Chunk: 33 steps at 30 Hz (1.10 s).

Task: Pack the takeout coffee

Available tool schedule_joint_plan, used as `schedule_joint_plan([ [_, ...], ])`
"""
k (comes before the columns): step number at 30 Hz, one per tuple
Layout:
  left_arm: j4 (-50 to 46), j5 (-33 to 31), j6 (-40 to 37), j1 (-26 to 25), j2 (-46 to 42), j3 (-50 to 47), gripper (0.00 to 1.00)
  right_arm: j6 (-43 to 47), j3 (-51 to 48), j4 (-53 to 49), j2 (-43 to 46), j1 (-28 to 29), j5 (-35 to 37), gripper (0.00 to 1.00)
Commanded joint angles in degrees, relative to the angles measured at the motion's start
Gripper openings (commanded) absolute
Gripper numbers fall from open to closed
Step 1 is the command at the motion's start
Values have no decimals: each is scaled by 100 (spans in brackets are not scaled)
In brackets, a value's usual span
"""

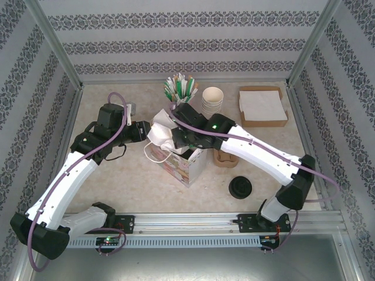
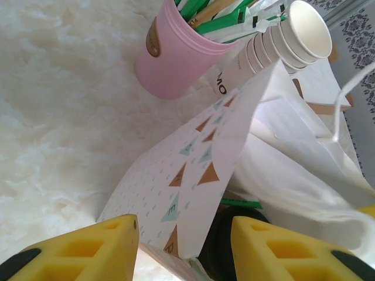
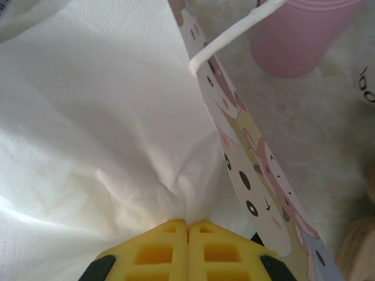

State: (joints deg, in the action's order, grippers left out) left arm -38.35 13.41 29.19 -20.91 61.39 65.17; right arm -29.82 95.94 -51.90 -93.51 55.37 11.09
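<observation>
Roughly mid-counter stands the tall printed paper bag point(image 1: 190, 168), with a soft white crumpled sheet point(image 3: 105, 146) bunched in the right claw point(image 3: 187, 225), which is closed tight on it. At the bag's mouth the left claw point(image 2: 184, 237) is spread around the bag's printed side wall, not clamped on the takeout coffee point(image 2: 217, 252). Likely light, thin-walled and spill-prone, the coffee wants a gentle upright hold around the wall below its lid, a dark round top peeking past the bag's panel.

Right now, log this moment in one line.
left gripper: straddling paper bag; right gripper: shut on white paper; black lid: on table
</observation>
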Motion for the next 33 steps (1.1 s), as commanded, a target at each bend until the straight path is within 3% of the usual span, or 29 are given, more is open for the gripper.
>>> schedule_joint_plan([
  [1,-147,5,-8,-120,-112,195,46,477,450,-881,-472,178,696,0],
  [5,-155,1,-10,-130,-127,197,47,507,826,-1233,-879,263,1006,0],
  [10,-180,-1,8,-146,-171,180,46,414,746,-994,-810,257,890,0],
  [13,-188,-27,8,-161,-199,164,47,380,674,-703,-637,255,721,7],
  [17,-179,-18,39,-173,-228,193,47,365,827,-536,-450,257,508,29],
  [22,-191,-22,45,-178,-285,280,48,340,873,-232,-20,254,316,50],
  [33,-300,-94,66,-188,-281,726,58,557,462,714,1097,259,131,54],
])
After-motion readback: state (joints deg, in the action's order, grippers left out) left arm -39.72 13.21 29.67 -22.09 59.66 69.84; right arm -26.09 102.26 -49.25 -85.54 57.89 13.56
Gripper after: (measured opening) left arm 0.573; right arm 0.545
